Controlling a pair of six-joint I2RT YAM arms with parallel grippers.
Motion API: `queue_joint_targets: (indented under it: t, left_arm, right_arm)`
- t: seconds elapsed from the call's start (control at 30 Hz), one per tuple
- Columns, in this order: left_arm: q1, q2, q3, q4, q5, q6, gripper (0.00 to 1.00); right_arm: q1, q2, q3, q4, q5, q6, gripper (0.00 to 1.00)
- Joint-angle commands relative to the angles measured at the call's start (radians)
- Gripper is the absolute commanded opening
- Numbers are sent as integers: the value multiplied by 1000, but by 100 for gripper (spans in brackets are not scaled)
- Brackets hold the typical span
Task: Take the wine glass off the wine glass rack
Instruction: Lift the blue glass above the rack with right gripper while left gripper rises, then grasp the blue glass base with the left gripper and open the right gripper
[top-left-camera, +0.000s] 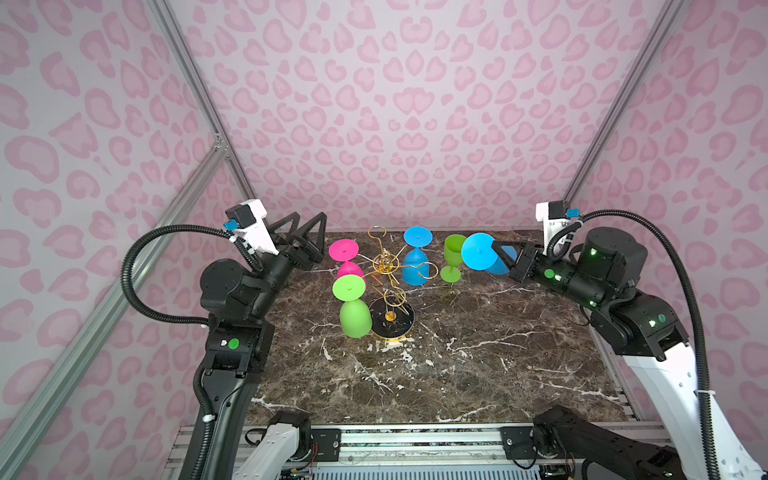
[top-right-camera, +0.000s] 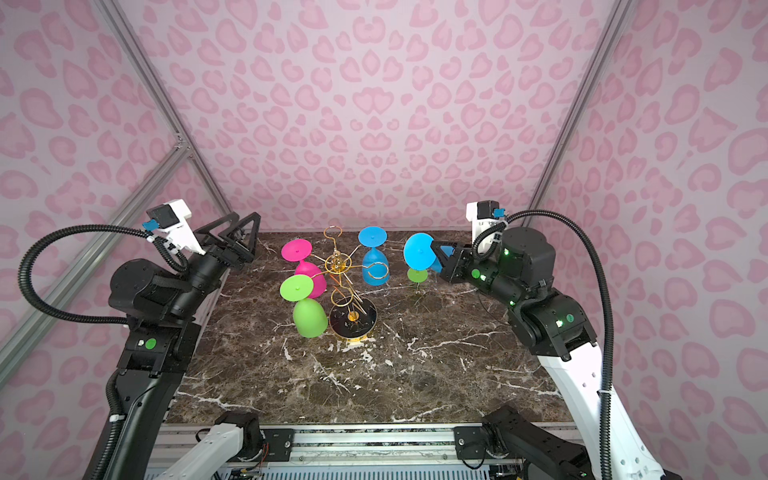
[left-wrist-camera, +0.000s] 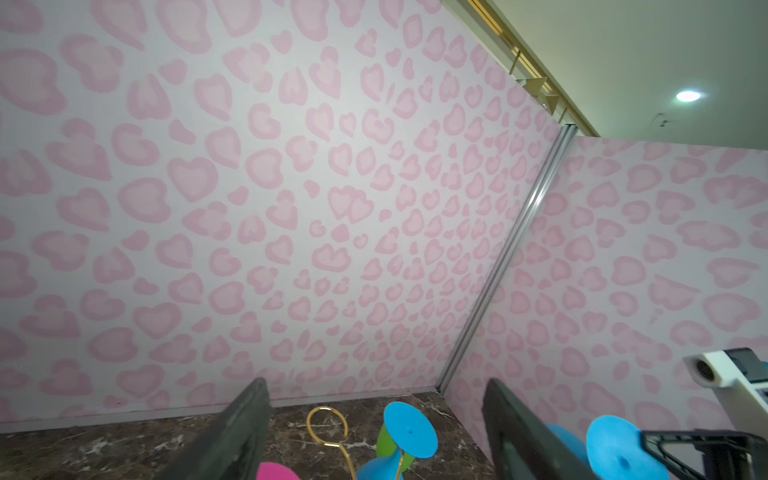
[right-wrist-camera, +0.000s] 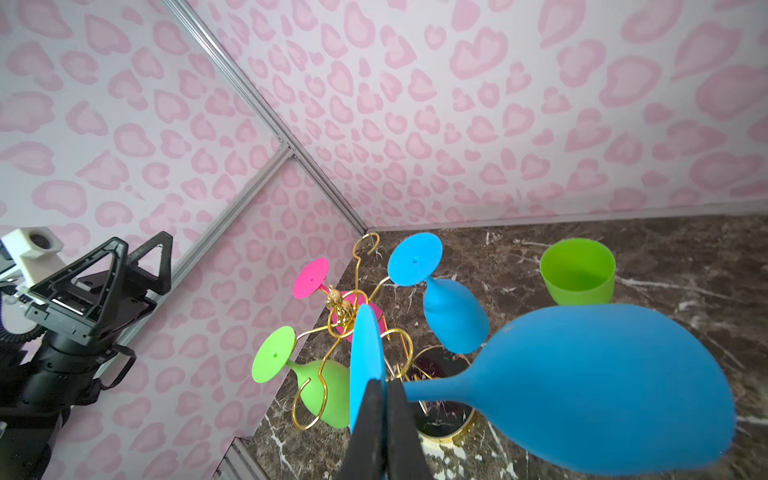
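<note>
The blue wine glass (right-wrist-camera: 602, 386) is already clear of the wine glass rack (top-left-camera: 386, 264). It hangs in the air to the right of the rack, lying almost on its side, foot disc turned toward the rack and bowl toward the arm, with no wire loop around its stem. The right gripper (right-wrist-camera: 385, 388) is clamped on that stem just behind the foot, its fingers pressed close together. The step in hand therefore looks like handing the glass to the left gripper, and the care lies in where and how. The upright green glass (top-left-camera: 454, 249) stands on the table (top-left-camera: 478, 353) just beside the held foot, so I would carry the glass over open marble nearer the front before turning it, rather than swing the wide foot past that rim. Hold the glass up until the left gripper has closed on it, then release. A thin stem between narrow fingers may swivel, so go slowly. Three glasses hang on the rack: the hanging blue glass (top-left-camera: 415, 266) nearest, the pink glass (top-left-camera: 344, 251) and hanging green glass (top-left-camera: 354, 318) on the far side. The left gripper (top-left-camera: 308, 220) is raised beside the pink glass, jaws wide apart and empty.
</note>
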Motion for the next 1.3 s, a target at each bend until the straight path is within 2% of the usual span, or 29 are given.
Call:
queue_joint_targets:
  t: [0.0, 0.23, 0.53, 0.77, 0.9, 1.27]
  left_arm:
    - [2, 61, 61, 19, 194, -114, 77]
    - [-2, 244, 224, 126, 480, -320, 68]
    - [-68, 391, 348, 116, 684, -360, 63]
    - [-105, 490, 414, 120, 759, -373, 57]
    - [-115, 525, 451, 127, 783, -370, 54]
    - [-128, 561, 472, 131, 801, -362, 45]
  right_arm:
    - [0, 49, 62, 77, -18, -73, 0]
    - [19, 170, 182, 155, -85, -92, 0]
    - [133, 287, 330, 156, -72, -166, 0]
    - [190, 370, 402, 172, -113, -202, 0]
    - [195, 402, 417, 209, -180, -184, 0]
    - [198, 453, 430, 262, -213, -162, 0]
